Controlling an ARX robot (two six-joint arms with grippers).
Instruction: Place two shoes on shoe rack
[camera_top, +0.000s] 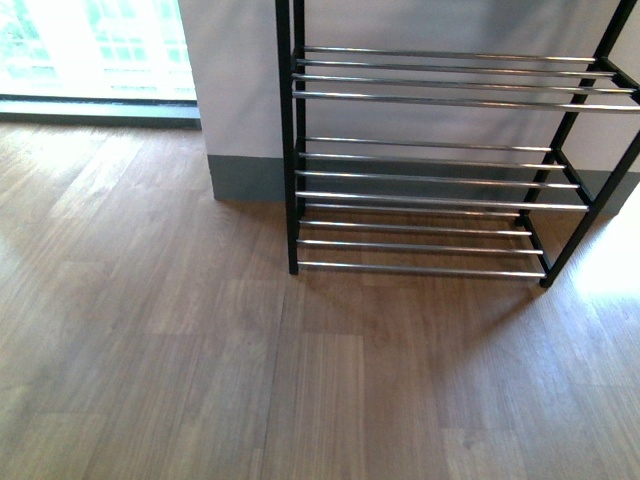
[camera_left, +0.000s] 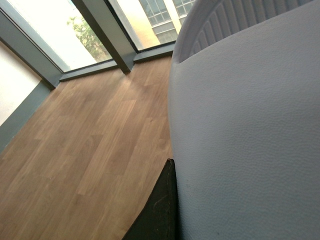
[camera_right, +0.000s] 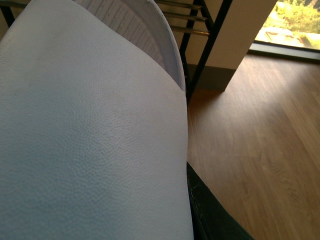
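The left gripper (camera_left: 162, 215) clamps one sneaker (camera_left: 250, 140), the right gripper (camera_right: 210, 220) the other sneaker (camera_right: 90, 150), both raised off the wooden floor (camera_top: 150, 350), not yet on the shoe rack (camera_top: 293, 200). Light and likely soft-topped, they look best held by the pebbled white uppers (camera_right: 100, 65).

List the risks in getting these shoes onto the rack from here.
1. White uppers fill much of both wrist views, the left-arm shoe and the right-arm shoe, so the grip is hidden; a slip could go unnoticed.
2. The shoe rack has tiers of spaced chrome bars; a shoe set down tilted might tip between them.
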